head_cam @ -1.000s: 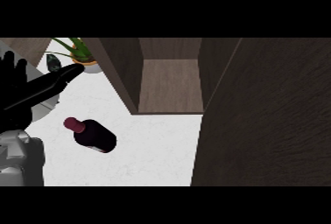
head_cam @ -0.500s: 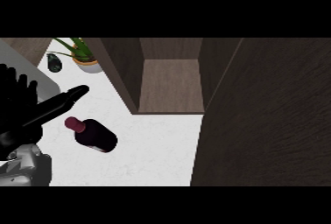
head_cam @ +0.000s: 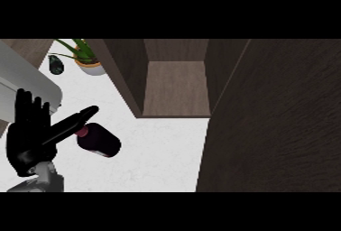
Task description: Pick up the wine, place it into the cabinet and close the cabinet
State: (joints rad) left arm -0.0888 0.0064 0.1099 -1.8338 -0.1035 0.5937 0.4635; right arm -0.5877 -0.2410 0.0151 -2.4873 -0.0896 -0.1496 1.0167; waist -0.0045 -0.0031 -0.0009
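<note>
Wine bottle [head_cam: 101, 141]: dark maroon body, reddish neck, lying on its side on the white table [head_cam: 160, 155], lower left of frame. Left hand [head_cam: 30, 140]: fingers [head_cam: 26, 107] straight and spread, gripping nothing; thumb overlaps the bottle's neck. Cabinet [head_cam: 177, 88], upper centre, stands open.

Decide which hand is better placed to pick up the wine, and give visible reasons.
Left. The left hand is open beside the wine, with its thumb lying across the bottle's neck in this view. The right hand is not in view.
</note>
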